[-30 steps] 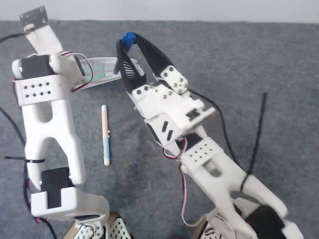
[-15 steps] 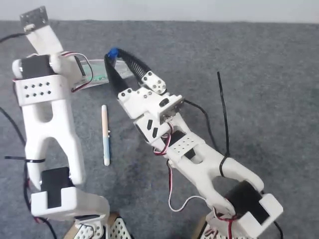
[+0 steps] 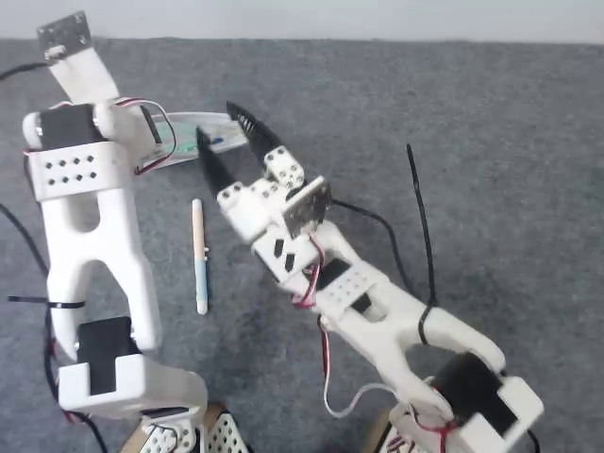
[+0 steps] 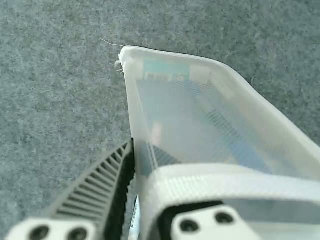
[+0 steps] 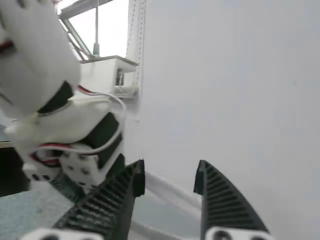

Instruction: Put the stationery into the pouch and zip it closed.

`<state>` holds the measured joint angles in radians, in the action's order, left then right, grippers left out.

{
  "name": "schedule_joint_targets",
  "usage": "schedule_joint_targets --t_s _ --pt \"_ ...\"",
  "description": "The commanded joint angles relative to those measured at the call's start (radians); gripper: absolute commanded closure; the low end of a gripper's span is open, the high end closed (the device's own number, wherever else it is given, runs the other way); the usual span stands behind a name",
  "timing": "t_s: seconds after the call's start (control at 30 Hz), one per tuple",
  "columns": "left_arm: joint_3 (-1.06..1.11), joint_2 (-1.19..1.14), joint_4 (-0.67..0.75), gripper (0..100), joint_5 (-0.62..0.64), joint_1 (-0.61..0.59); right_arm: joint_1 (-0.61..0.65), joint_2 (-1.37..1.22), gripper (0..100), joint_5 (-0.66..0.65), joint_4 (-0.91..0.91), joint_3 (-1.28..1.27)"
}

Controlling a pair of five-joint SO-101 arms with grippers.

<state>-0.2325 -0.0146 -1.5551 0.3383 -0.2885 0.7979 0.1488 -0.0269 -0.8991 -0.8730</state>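
The translucent pouch [image 3: 193, 132] lies at the back left of the grey carpet, and my left gripper [image 4: 140, 160] is shut on its edge. In the left wrist view the pouch [image 4: 200, 115] stretches away from the jaws, and a blue item [image 4: 235, 145] shows through its mesh wall. That blue item [image 3: 215, 142] is also visible inside the pouch from above. My right gripper [image 3: 215, 125] is open at the pouch mouth, with nothing between its black fingers [image 5: 115, 200]. A white and blue pen [image 3: 199, 255] lies on the carpet between the arms.
The left arm's white body [image 3: 85, 217] stands along the left side, close beside the pen. A black cable [image 3: 420, 217] trails to the right of the right arm. Open carpet [image 3: 510, 142] stretches to the back right.
My right gripper swung left and down toward the pouch with a blue-capped item in it. Now its fingers are open and the blue item sits in the pouch. The left arm stayed still.
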Motion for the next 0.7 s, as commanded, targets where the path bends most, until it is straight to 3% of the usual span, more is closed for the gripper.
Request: schedule_joint_targets --t_s 0.0,0.23,0.43,0.57,0.67 --pt "-0.01 0.005 -0.008 99 -0.012 0.002 0.056 0.122 84.6 -0.011 0.002 -0.029" --pt "-0.01 0.005 -0.008 99 -0.012 0.002 0.085 0.197 84.7 -0.009 0.031 -0.069" --pt "-0.012 0.006 -0.006 99 -0.012 -0.018 0.105 0.271 84.7 -0.002 0.203 -0.069" --pt "-0.027 0.015 0.018 99 -0.011 -0.101 0.108 0.346 84.7 0.005 0.374 -0.075" --pt "-0.054 0.014 0.017 99 -0.006 -0.173 0.116 0.374 84.7 0.083 0.51 -0.051"
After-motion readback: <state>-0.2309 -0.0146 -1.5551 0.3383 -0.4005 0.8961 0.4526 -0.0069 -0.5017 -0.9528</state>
